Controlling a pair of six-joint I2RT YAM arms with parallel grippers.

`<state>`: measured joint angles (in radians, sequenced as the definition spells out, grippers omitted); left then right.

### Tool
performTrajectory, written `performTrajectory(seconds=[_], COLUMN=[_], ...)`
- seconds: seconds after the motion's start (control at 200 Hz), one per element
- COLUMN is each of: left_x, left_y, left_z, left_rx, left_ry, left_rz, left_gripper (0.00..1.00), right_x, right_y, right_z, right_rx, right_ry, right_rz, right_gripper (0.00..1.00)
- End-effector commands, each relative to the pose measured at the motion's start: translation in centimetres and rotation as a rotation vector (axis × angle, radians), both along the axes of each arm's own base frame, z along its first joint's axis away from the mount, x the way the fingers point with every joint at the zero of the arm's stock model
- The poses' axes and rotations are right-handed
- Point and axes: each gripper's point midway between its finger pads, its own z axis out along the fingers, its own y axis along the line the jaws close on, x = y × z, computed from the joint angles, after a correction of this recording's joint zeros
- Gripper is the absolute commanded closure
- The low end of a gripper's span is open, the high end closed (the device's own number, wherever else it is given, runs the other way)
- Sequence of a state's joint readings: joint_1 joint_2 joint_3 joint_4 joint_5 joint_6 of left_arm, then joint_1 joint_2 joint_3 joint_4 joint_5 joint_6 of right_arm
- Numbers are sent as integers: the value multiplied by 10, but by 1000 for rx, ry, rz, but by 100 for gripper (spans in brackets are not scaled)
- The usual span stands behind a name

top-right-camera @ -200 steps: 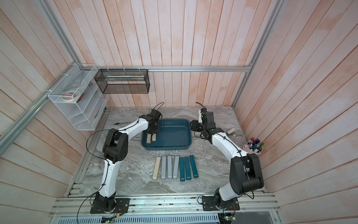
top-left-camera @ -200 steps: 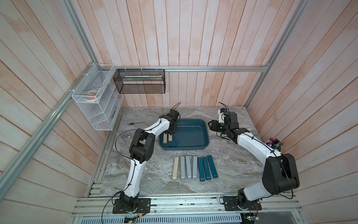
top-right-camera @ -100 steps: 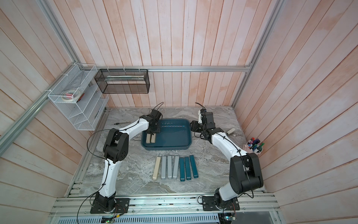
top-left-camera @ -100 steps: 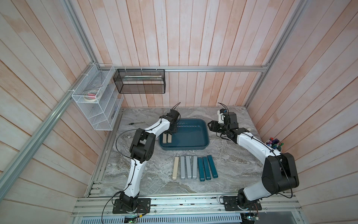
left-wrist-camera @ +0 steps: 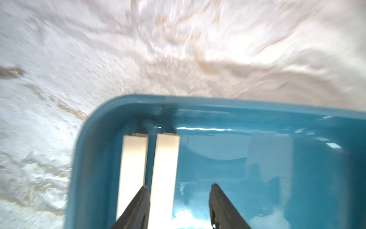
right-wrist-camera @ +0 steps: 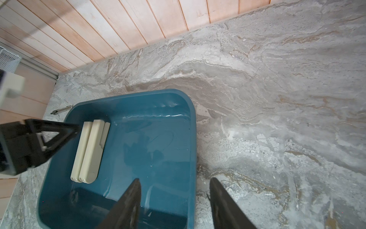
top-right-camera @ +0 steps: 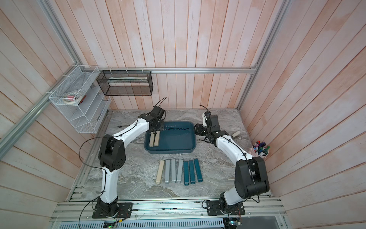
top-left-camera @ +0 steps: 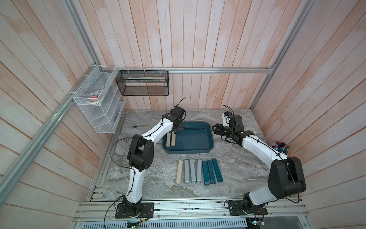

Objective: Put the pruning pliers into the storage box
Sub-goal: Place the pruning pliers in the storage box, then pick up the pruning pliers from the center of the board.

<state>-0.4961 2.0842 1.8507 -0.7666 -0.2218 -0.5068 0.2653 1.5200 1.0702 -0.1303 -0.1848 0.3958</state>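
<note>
Beige plastic lies under my left hand (left-wrist-camera: 179, 186): two beige bars (top-left-camera: 170, 139), slim, straight and square-edged, flat on the floor of the tray (top-left-camera: 190, 138) at the end nearest my left arm. They sit side by side, with a thin slit of teal showing between them in the left wrist view. My left hand is spread and grips nothing. One finger (left-wrist-camera: 138, 206) hangs over that slit, its mate over bare tray floor, and one bar lies loose between them. From the right wrist view the bars' near ends look rounded. The tray is dark teal, glossy and shallow, with rounded corners and a flared rim, and it stands on the marble-patterned bench (top-left-camera: 158, 178). In both top views seven more bars lie in a neat row on the bench in front of the tray, apart from it: one beige bar (top-left-camera: 179, 172), three grey bars (top-left-camera: 192, 171) and three teal bars (top-left-camera: 211, 171), all parallel and close together. My right hand (right-wrist-camera: 174, 179) is spread too, empty, hovering over the tray's other end at its rim
</note>
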Motion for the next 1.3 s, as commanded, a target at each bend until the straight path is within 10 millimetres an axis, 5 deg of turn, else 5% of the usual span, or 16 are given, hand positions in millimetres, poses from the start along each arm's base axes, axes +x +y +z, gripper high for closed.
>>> performTrajectory(seconds=[0.0, 0.17, 0.395, 0.805, 1.295], left_x=[-14, -47, -101, -227, -284], left_y=[10, 19, 23, -3, -22], left_z=[47, 63, 56, -9, -82], left_rx=[-9, -34, -90, -101, -83], left_ry=[-89, -118, -123, 59, 261], left_rz=[18, -20, -91, -253, -297], left_gripper=[41, 35, 32, 32, 34], right_x=[0, 3, 9, 15, 17], right_y=[0, -8, -14, -15, -8], right_z=[29, 41, 60, 51, 30], right_rx=[11, -14, -34, -46, -26], right_ry=[-64, -115, -164, -144, -96], right_rz=[-7, -41, -71, -87, -71], right_gripper=[44, 44, 44, 44, 44])
